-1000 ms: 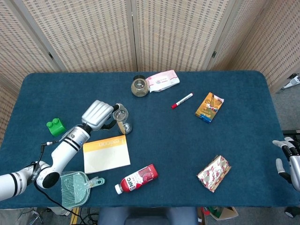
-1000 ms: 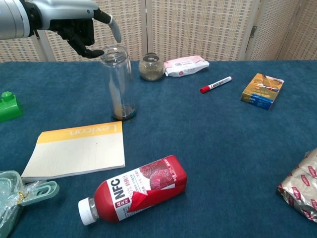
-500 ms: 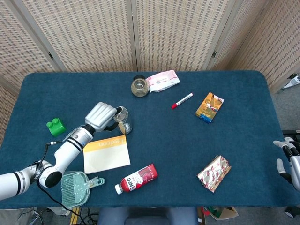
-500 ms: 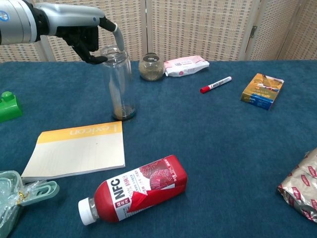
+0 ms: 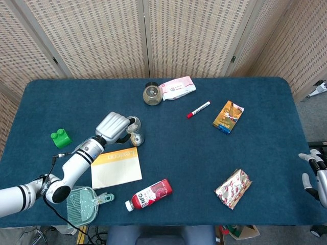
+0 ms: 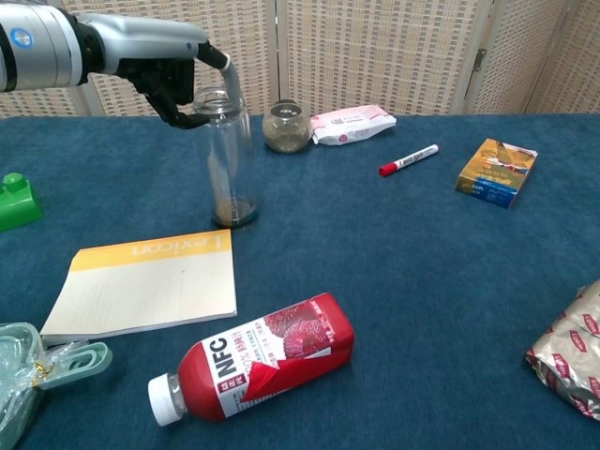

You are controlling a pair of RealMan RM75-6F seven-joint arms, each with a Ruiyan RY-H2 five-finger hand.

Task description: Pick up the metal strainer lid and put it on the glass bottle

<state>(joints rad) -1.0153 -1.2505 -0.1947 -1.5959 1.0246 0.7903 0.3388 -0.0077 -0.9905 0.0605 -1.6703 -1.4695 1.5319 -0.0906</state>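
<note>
The clear glass bottle (image 6: pixel 230 159) stands upright on the blue cloth, left of centre, and shows in the head view as the bottle (image 5: pixel 137 136). My left hand (image 6: pixel 173 70) is at its mouth, fingers curled round the rim. Under the fingertips the mouth is open. From the chest view I can see no lid on the bottle. My right hand (image 5: pixel 316 176) hangs off the table's right edge, fingers apart and holding nothing.
A yellow notebook (image 6: pixel 145 281) and a lying red NFC juice bottle (image 6: pixel 258 366) are in front of the glass bottle. Behind it are a round jar (image 6: pixel 286 127), a pink packet (image 6: pixel 352 122) and a red marker (image 6: pixel 408 159). A green block (image 6: pixel 14 199) is at the left.
My left hand has come down and rightward from just beside the bottle's top onto its mouth. The right hand has stayed put.
</note>
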